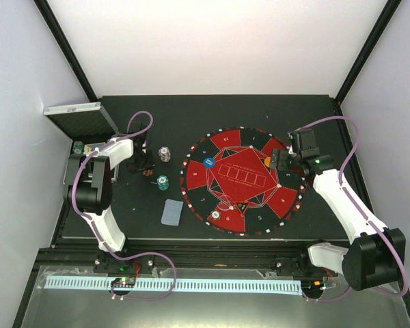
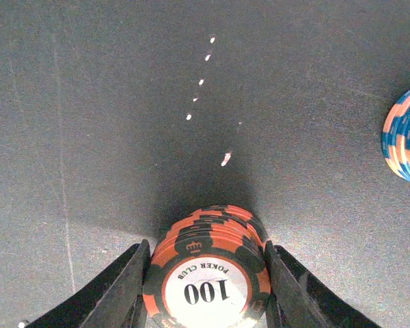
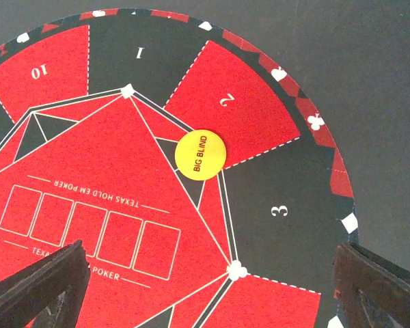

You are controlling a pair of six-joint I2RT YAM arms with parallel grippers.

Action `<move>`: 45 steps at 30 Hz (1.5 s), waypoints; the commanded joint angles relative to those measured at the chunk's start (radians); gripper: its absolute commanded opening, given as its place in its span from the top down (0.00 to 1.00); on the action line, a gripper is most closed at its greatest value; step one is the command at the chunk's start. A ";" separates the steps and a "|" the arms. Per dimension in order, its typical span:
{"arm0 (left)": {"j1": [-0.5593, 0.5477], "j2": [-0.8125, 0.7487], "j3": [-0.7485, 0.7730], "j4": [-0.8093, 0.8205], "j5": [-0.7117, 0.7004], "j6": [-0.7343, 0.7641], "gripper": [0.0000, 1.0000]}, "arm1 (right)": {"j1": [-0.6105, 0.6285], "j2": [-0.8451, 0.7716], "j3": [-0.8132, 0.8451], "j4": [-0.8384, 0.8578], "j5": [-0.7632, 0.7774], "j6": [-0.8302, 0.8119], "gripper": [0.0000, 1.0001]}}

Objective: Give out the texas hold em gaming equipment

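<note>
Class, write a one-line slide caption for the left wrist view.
Left gripper closed on a stack of red-and-black chips on the dark table, blue-and-orange stack at right.

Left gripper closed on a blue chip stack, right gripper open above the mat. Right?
No: the chip stack in the left gripper is orange and black, not blue, as the left wrist view shows. The right gripper is open above the mat.

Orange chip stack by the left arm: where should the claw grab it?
By its round side wall, straight down from above. The orange chip stack stands upright, "100" face up, so the left claw can press opposite edges, low enough to catch every chip. It looks gripped that way now.
</note>
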 commanded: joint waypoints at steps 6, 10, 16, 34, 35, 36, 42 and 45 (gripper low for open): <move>0.009 -0.023 0.038 -0.007 0.007 0.011 0.62 | -0.004 0.006 0.021 0.009 0.007 0.003 0.02; 0.009 -0.067 0.042 -0.028 0.005 0.016 0.62 | -0.004 0.000 0.022 0.007 0.008 0.003 0.02; 0.009 -0.106 0.056 -0.069 0.011 0.037 0.63 | -0.004 -0.004 0.022 0.006 0.006 0.004 0.02; -0.380 0.014 0.360 -0.164 0.088 -0.017 0.65 | -0.004 -0.039 0.019 -0.003 0.022 0.007 0.02; -0.391 0.045 0.387 -0.165 0.087 -0.017 0.65 | -0.004 -0.044 0.017 -0.004 0.021 0.008 0.02; -0.401 0.077 0.412 -0.162 0.086 -0.016 0.65 | -0.004 -0.048 0.015 -0.005 0.020 0.009 0.02; -0.406 0.218 0.518 -0.158 0.067 0.003 0.65 | -0.005 -0.072 0.004 -0.014 0.027 0.008 0.02; -0.406 0.265 0.557 -0.154 0.067 0.022 0.65 | -0.004 -0.073 0.004 -0.015 0.029 0.007 0.02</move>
